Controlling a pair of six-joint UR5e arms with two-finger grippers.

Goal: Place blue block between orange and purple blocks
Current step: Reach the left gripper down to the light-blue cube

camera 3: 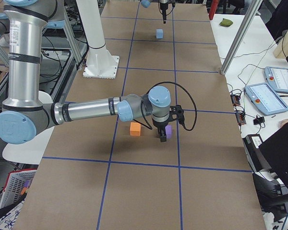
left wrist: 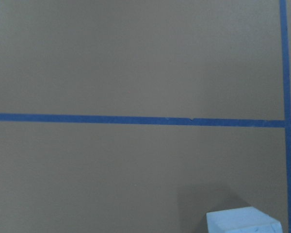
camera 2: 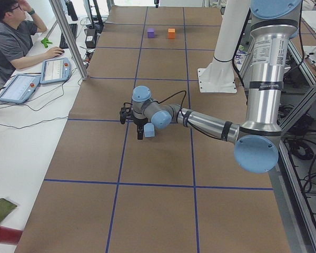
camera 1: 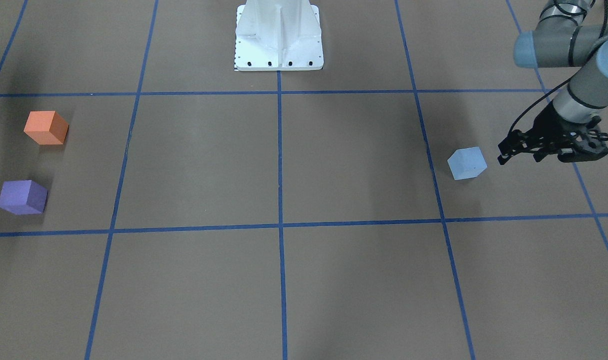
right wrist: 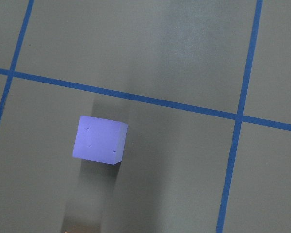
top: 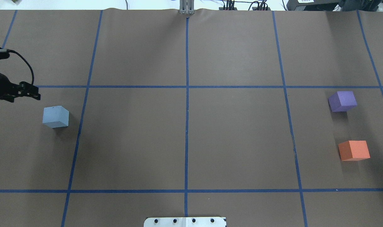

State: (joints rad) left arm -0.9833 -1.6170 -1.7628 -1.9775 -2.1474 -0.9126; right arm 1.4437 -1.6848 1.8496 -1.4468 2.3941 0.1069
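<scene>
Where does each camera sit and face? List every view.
Front-facing: across the table, facing the base; left gripper by blue block.
Overhead: behind the base, looking down; left gripper at left edge.
Exterior left: table's left end; left arm near.
Exterior right: right end; right arm near, by purple block.
Left wrist: down at blue block's corner; no body.
Right wrist: down at purple block; no body.
Shared: front-facing and overhead show all three blocks.

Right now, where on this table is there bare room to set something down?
The middle squares, between the blue block and the purple block, are bare. A narrow free gap lies between the purple block and the orange block. It is tightest at the blue block, where the left gripper hangs close beside it.
</scene>
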